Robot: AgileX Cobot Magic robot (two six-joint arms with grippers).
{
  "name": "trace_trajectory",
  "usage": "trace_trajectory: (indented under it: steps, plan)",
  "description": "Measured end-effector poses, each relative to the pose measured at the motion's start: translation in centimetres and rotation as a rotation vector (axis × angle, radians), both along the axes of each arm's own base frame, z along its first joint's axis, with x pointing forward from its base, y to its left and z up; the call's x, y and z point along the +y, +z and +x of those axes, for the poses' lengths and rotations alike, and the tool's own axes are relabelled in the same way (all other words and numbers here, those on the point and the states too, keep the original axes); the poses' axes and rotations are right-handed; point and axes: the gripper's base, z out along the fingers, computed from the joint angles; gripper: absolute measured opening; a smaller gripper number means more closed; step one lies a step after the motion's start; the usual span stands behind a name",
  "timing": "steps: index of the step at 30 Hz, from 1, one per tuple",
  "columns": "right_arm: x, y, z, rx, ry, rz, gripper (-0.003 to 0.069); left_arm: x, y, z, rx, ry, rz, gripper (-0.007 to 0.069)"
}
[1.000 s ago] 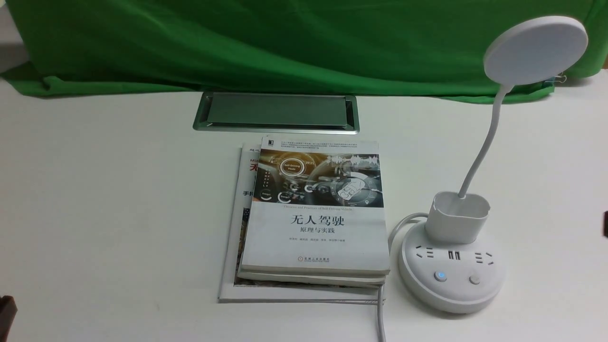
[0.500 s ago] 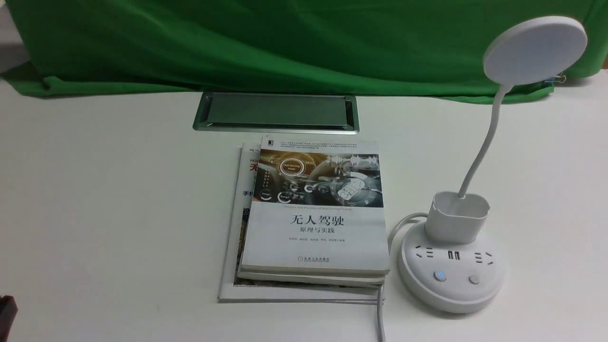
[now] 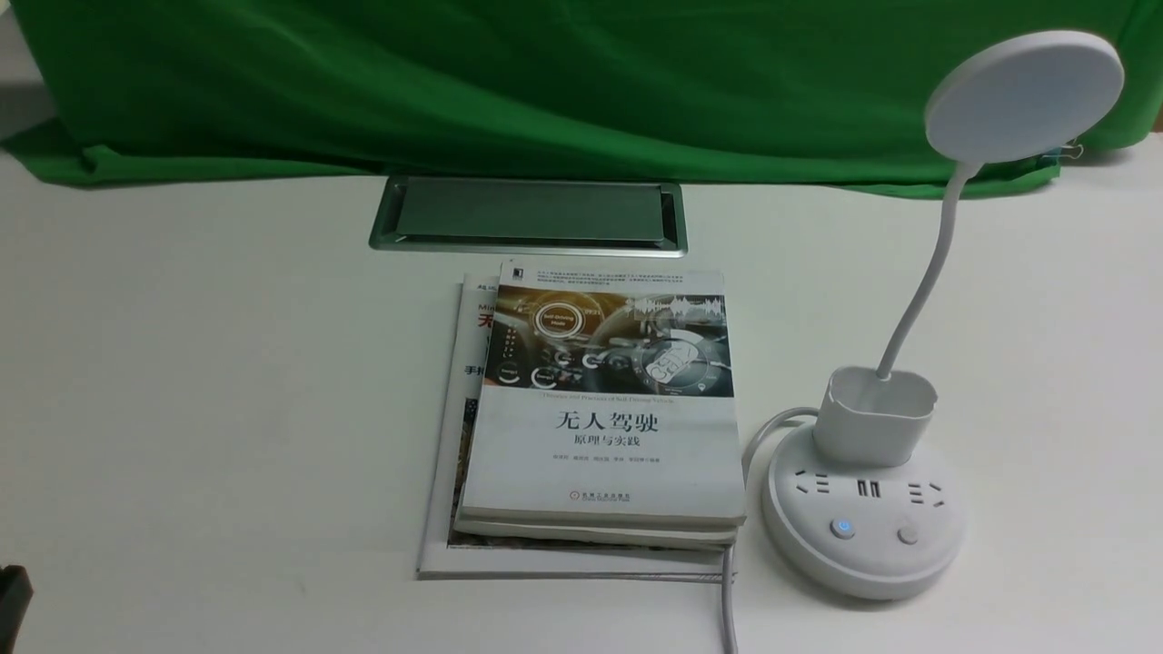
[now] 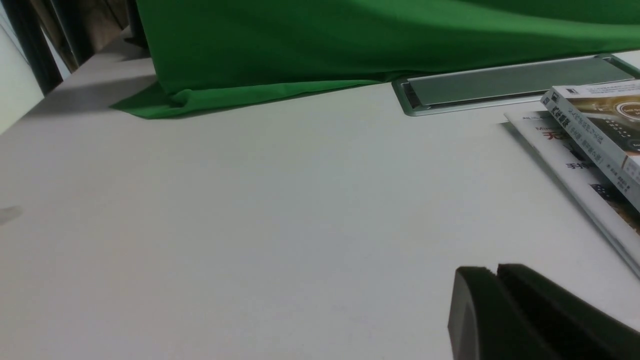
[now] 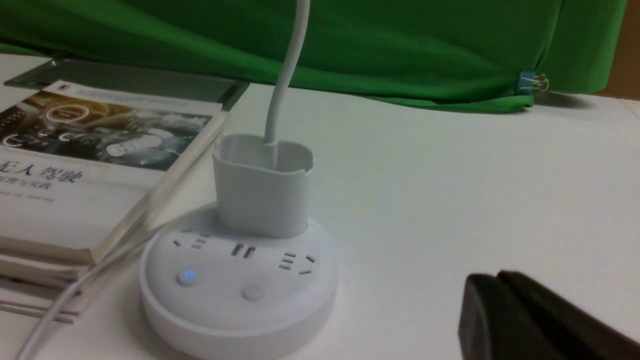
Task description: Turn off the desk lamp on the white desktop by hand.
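The white desk lamp point(image 3: 863, 522) stands on the white desktop point(image 3: 227, 381) at the front right, disc head point(image 3: 1024, 95) raised on its gooseneck above the cup holder. The left of its two base buttons point(image 3: 843, 528) glows blue; the right button point(image 3: 908, 535) is plain. In the right wrist view the lamp base point(image 5: 240, 280) lies to one side of my right gripper point(image 5: 497, 277), which is shut, empty and apart from it. My left gripper point(image 4: 496, 271) is shut and empty over bare desktop, seen as a dark tip point(image 3: 11, 595) at the front left edge.
A stack of books point(image 3: 600, 409) lies beside the lamp base, with the lamp cord point(image 3: 727, 609) running forward between them. The silver cable hatch point(image 3: 527, 216) sits behind the books. Green cloth point(image 3: 545, 82) hangs along the back edge.
The dark sliver of the right arm at the front view's right edge has gone out of view. The left gripper tip has stayed where it was at the left edge.
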Motion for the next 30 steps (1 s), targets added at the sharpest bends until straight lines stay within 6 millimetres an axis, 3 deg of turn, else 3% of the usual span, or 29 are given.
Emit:
trace_trajectory:
  steps: [30]
  plan:
    - [0.0, -0.01, 0.0, 0.001, 0.0, 0.0, 0.005, 0.0, 0.0, 0.0, 0.0, 0.0, 0.001, 0.002]
